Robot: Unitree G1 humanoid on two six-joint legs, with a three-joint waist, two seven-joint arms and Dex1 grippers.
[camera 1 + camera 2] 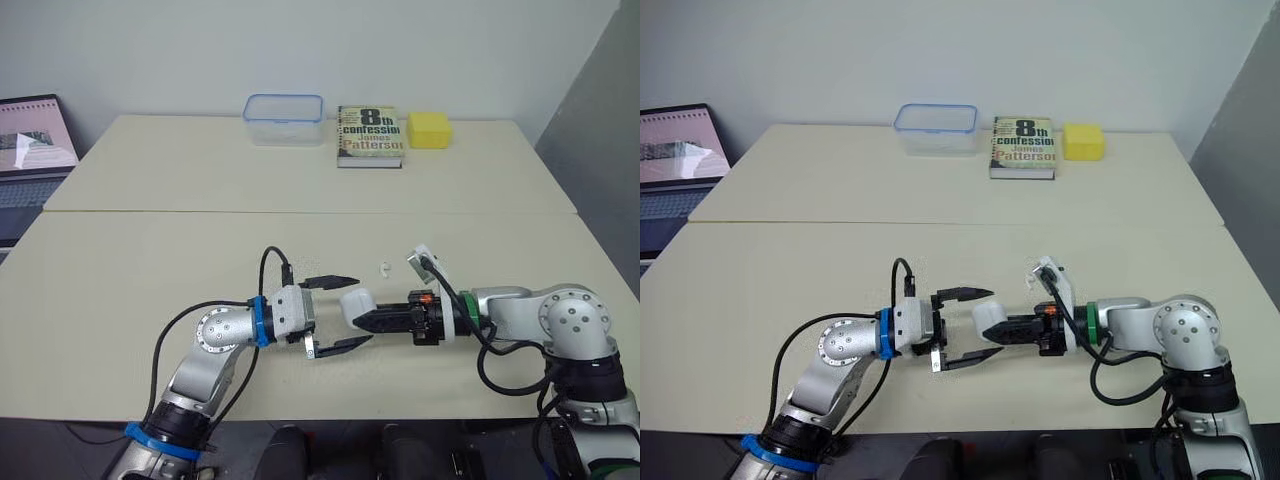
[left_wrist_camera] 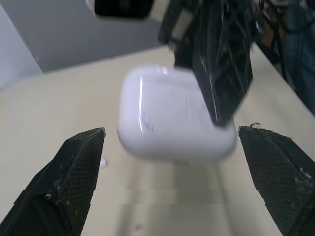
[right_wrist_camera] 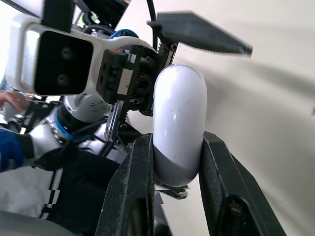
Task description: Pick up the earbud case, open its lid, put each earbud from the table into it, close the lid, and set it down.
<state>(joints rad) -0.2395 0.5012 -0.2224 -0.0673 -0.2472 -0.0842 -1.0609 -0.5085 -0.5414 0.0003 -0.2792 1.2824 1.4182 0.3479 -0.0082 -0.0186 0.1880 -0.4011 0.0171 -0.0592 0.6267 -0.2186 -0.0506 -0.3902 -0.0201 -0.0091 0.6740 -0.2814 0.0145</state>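
Readable text: book (image 1: 370, 135) at far edge of surface (image 1: 150, 260), cover reads "8th confession", "James Patterson". No other legible writing; earbud case (image 1: 357, 302) is plain white w/ no visible logo.

R arm comes in low from robot's right, forearm roughly level w/ the surface and pointing toward robot's left. Right gripper (image 1: 362, 314) is clamped on the earbud case, holding it well above the surface near the front edge, about centre. In the right wrist view the case (image 3: 178, 118) stands end-up between the two black fingers (image 3: 130, 187), which pinch its lower part on opposite sides; lid looks closed.

L arm is bent at the elbow, forearm pointing toward robot's right, facing the R arm. Left gripper (image 1: 338, 313) is spread wide, one finger on the far side of the case and one on the near side, neither touching it. Left wrist view: case (image 2: 172, 115) sits between the two fingertips (image 2: 74, 167) w/ gaps on both sides.

One earbud (image 1: 385, 268) lies on the surface just behind the grippers, apart from the case.

Bkgd: clear plastic container (image 1: 284, 118) beside the book on robot's left, yellow block (image 1: 429, 129) on its right, laptop (image 1: 30, 160) open at far left.
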